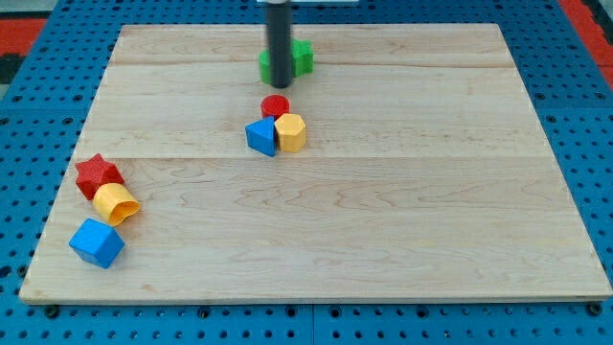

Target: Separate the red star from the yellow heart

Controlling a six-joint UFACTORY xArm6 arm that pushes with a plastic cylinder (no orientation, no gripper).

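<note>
Nothing of the separating looks done yet. Nearest the table's bottom edge, toward its bottom-left corner, lies a blue cube (pixel 97 242). Just above it sits the yellow heart (pixel 116 203), and the red star (pixel 98 175) touches the heart's upper-left side, both close to the table's left edge. The pair is still together, so the whole job remains.

The table (pixel 402 220) offers wide bare wood to the right of these three, running to the right edge and the bottom-right corner. The left edge is close by, so I judge pushing one of them rightward or toward the top edge the safer course.

Further back, near the middle, a blue block (pixel 260 137), a yellow block (pixel 290 132) and a red cylinder (pixel 275 105) huddle in contact. Beyond them, near the top edge, my tip (pixel 279 84) stands against a green block (pixel 299 59), well apart from the star and heart. There are no jaws here, only the rod, so nothing is spread or pinched.
</note>
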